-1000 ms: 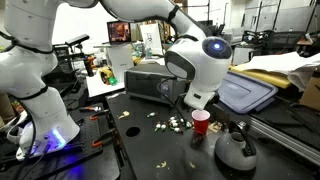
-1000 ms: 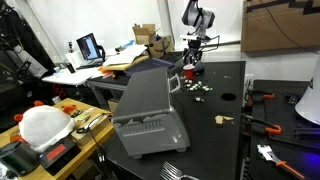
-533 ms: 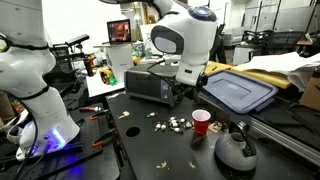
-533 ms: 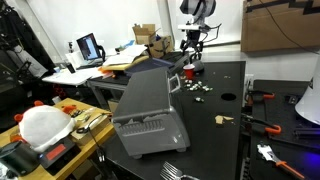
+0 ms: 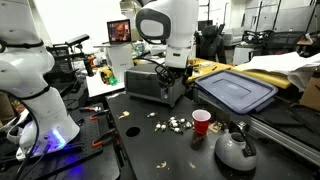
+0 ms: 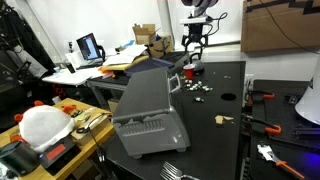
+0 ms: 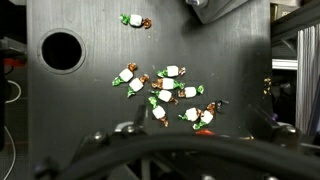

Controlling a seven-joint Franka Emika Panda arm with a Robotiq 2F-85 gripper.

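My gripper (image 5: 177, 68) hangs high above the black table, well clear of everything; it also shows in an exterior view (image 6: 193, 48). Its fingers look spread and hold nothing. Below it lie several wrapped candies (image 7: 165, 95) with white middles and green and brown ends, scattered in a loose cluster; they show in both exterior views (image 5: 172, 123) (image 6: 197, 87). A red cup (image 5: 201, 122) stands upright beside the candies, also seen farther off (image 6: 187, 72). In the wrist view my gripper (image 7: 200, 135) is a dark blur at the bottom edge.
A grey box-shaped appliance (image 5: 150, 85) (image 6: 148, 110) sits on the table. A grey-blue bin lid (image 5: 235, 92) lies behind the cup. A grey kettle (image 5: 235, 148) stands near the front. A round hole (image 7: 62, 50) is in the tabletop. Red-handled tools (image 6: 262, 125) lie at one side.
The arm has risen and swung away from the cup and candies, toward the appliance. The gripper is now much higher. The candies and cup have not moved.
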